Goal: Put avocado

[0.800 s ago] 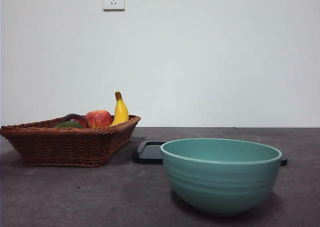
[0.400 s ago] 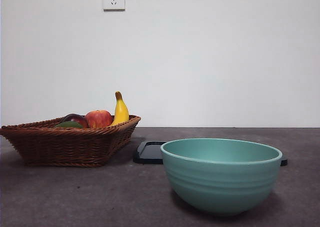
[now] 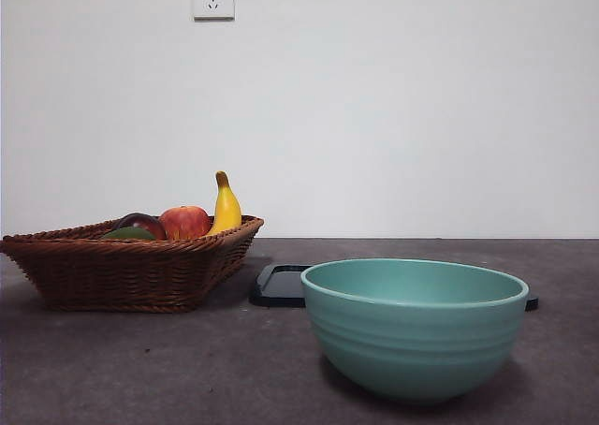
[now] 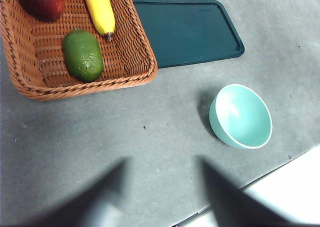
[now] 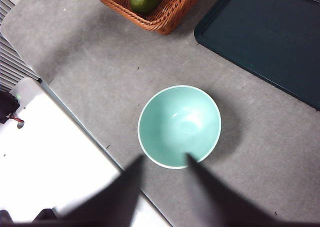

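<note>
Wicker basket (image 3: 131,271) on the left still has all the fruit in it, so the job basically hasn't started: the avocado (image 4: 83,55) is lying on the basket floor, untouched, next to the banana (image 4: 99,8) and near a dark red fruit (image 4: 42,1). Nothing is in the teal bowl (image 3: 415,327), and the dark tray (image 4: 187,31) behind it is bare too. The task doesn't say where the avocado goes, my guess is the bowl or the tray, so everything is left: reach, grab, carry, drop. Both arms are parked up high. The left gripper (image 4: 162,197) has its jaws partly open with nothing between them, hanging over bare table on the near side of the basket. The right gripper (image 5: 162,182) is slightly open and empty, sitting above the bowl's near rim. View differences are fun here: from the front you barely get a green sliver of the avocado over the rim, beside the apple (image 3: 184,222), and no arms at all. The wrist views show the whole avocado, more of the tray and the bowl's empty inside.
</note>
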Motion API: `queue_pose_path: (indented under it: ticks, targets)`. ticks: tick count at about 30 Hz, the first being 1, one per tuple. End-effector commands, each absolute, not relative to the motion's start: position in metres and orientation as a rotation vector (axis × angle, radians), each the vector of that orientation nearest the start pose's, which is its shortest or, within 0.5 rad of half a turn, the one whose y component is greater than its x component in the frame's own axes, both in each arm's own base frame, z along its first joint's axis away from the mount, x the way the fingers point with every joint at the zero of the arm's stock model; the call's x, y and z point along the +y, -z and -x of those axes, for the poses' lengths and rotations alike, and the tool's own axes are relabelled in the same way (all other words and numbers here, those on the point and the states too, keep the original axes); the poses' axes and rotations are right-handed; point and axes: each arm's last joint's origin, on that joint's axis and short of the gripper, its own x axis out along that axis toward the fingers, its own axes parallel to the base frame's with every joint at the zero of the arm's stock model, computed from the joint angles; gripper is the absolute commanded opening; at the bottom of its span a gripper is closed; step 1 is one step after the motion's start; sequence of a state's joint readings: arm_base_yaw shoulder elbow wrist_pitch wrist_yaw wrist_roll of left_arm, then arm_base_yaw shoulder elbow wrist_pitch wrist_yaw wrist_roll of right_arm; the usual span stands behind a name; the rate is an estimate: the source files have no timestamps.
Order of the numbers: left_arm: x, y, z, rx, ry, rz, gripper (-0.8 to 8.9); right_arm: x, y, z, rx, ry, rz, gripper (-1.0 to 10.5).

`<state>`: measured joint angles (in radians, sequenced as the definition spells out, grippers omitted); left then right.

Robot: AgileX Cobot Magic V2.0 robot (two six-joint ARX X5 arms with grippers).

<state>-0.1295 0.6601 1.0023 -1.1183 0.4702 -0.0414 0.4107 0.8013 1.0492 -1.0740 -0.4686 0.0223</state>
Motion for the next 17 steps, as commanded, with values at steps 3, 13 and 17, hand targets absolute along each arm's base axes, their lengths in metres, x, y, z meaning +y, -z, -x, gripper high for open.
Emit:
queue_pose_path:
  ticks: [3, 13, 17]
  targets:
    - [-0.025, -0.345, -0.087, 0.757, 0.567, 0.154, 4.44, 0.062, -0.347, -0.108, 0.843, -0.829, -0.036, 4.4]
    - [-0.027, -0.344, -0.105, 0.762, 0.558, 0.170, 4.37, 0.062, -0.347, -0.108, 0.843, -0.829, -0.036, 4.4]
    - [-0.030, -0.343, -0.124, 0.761, 0.555, 0.166, 4.36, 0.062, -0.348, -0.108, 0.843, -0.829, -0.036, 4.4]
